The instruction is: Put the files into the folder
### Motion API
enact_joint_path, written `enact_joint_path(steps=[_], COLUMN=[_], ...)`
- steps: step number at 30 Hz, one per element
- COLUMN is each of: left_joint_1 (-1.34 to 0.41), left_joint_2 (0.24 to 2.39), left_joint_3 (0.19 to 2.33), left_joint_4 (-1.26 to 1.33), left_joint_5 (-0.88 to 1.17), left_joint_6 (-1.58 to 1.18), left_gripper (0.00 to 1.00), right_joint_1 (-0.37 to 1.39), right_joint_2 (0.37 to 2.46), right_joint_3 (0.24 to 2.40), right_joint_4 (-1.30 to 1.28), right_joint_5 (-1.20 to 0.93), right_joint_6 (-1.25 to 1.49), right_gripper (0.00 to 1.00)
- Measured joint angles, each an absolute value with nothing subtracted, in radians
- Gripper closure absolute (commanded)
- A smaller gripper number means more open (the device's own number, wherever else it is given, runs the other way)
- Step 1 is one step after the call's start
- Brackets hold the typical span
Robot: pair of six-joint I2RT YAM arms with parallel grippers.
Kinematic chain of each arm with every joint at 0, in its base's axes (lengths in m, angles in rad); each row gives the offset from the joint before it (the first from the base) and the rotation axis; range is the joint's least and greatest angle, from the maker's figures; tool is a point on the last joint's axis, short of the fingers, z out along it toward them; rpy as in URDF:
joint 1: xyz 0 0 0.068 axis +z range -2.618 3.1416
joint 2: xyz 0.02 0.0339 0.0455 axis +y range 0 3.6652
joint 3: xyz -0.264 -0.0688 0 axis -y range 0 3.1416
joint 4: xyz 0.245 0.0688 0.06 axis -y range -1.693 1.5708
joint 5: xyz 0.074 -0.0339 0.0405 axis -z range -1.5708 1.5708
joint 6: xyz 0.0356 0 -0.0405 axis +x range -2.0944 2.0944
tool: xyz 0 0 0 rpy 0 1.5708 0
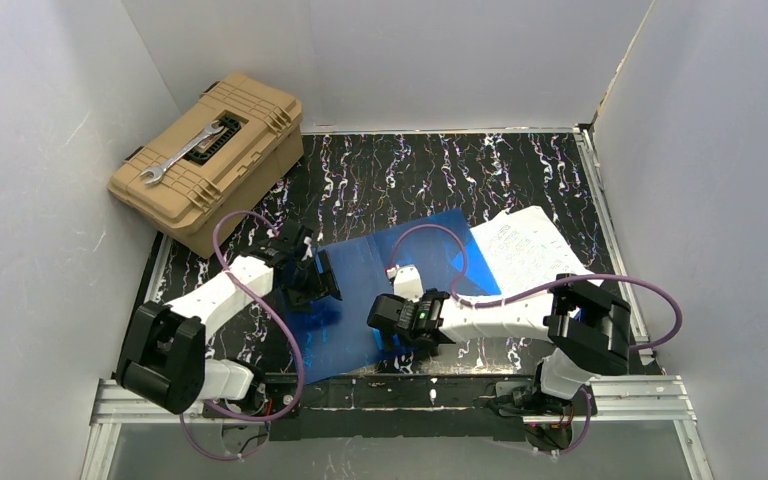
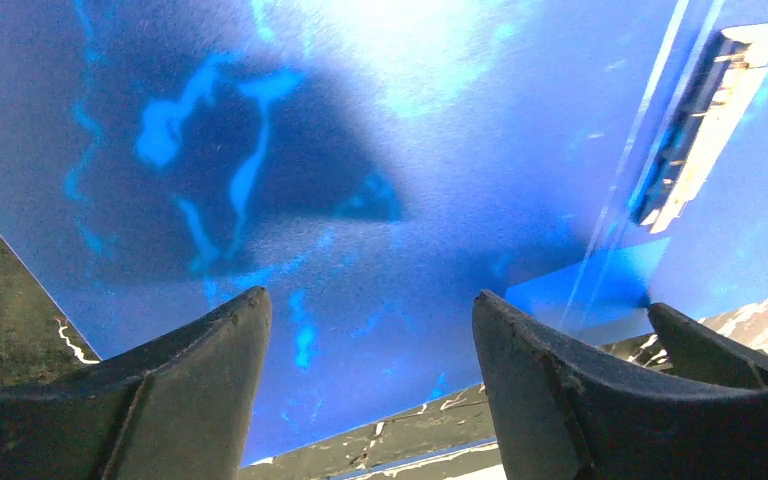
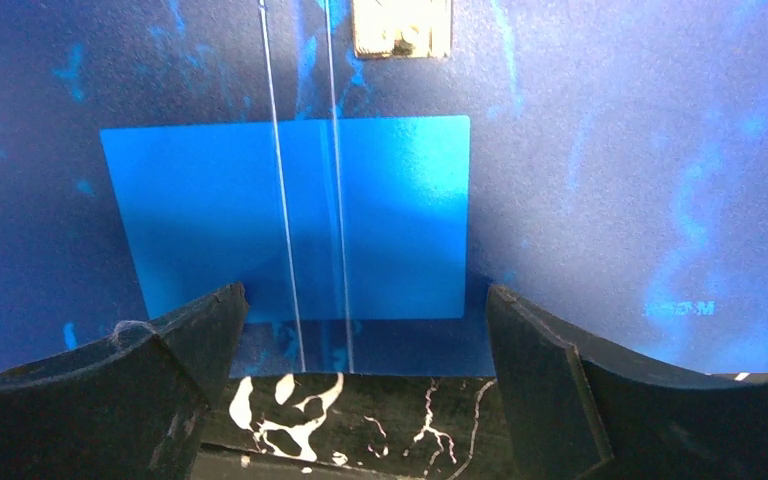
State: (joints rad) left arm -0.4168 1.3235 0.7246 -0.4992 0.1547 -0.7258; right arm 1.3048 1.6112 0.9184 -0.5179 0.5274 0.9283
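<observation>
Plain white walls (image 1: 440,60) enclose a black, white-veined table (image 1: 410,170); a tan toolbox (image 1: 260,115) occupies its far-left corner.

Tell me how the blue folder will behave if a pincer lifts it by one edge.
The folder will probably flop and sag: it lies as a thin flat sheet, and the marbled table shows through it. Its glossy, glare-streaked surface suggests it may slip on a push. It is likely light.
</observation>
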Motion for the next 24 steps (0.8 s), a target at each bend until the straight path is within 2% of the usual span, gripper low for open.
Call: enact_joint_path(steps=[6, 17, 20, 21, 24], left_joint_1=[-0.417, -0.417, -0.417, -0.417, -0.417], left_joint_2=[1.280, 1.174, 1.148, 1.137, 1.098], left_joint_3=[0.810, 0.902, 0.904, 0.904, 0.905], left_joint_4=[-0.559, -0.669, -0.686, -0.690, -0.703], left_joint_5=[0.146, 0.161, 0.185, 0.193, 0.210], left_joint_6=[-0.690, -0.617, -0.604, -0.601, -0.590], left_gripper=[0.25, 0.21, 0.17, 0.12, 0.10], right_joint_1=[1.306, 1.393, 1.440, 1.455, 1.489], right_joint_2=[1.580, 1.303, 1.297, 1.300, 1.319], right_joint_3=[0.939, 0.892, 0.859, 0.849, 0.822], right_joint_4=[-0.605, -0.647, -0.658, -0.661, -0.665], right_joint_5=[0.517, 0.469, 0.462, 0.460, 0.457], right_joint_6=[0.916, 0.958, 0.997, 1.011, 1.050], right_gripper=[0.01, 0.06, 0.09, 0.10, 0.14])
